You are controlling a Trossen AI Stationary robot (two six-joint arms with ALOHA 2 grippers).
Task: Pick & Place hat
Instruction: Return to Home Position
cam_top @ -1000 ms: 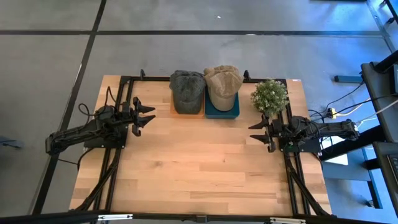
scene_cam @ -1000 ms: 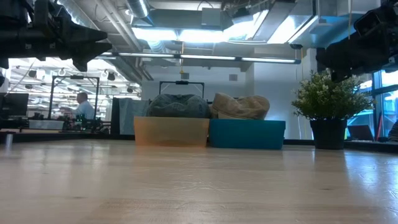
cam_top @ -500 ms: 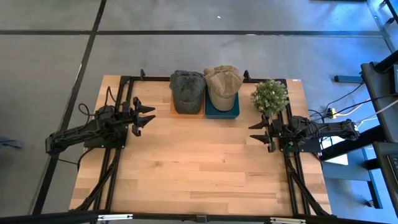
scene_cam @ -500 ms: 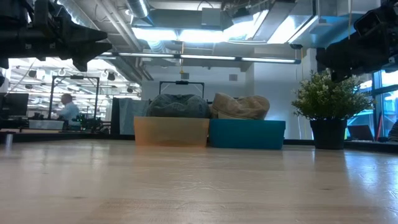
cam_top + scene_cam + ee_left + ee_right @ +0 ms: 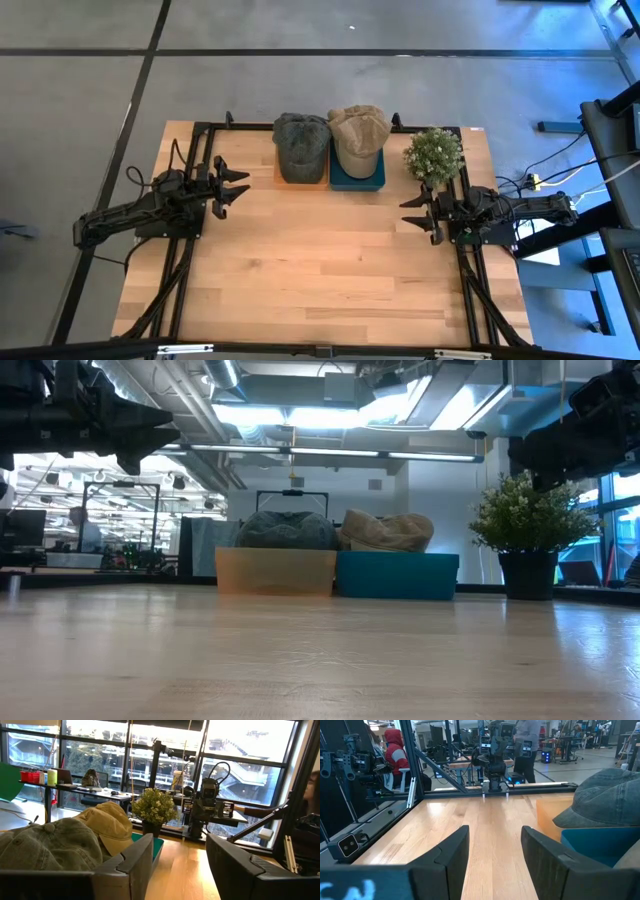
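Observation:
A grey-green cap [image 5: 300, 143] rests on an orange box [image 5: 275, 570] at the table's far edge. Beside it a tan cap [image 5: 358, 135] lies on a teal box [image 5: 397, 574]. Both caps show in the low view, grey-green [image 5: 287, 530] and tan [image 5: 388, 531], and in the left wrist view [image 5: 47, 845] [image 5: 112, 825]. My left gripper [image 5: 238, 187] hovers open at the table's left side, above the wood. My right gripper [image 5: 412, 215] hovers open at the right side, near the potted plant. Neither touches anything.
A small potted plant [image 5: 433, 154] stands at the far right, just beyond my right gripper. A black frame [image 5: 205, 128] runs along the table's edges. The wooden top [image 5: 320, 260] lies bare between the arms and toward the near edge. A person [image 5: 396, 755] sits beyond the table.

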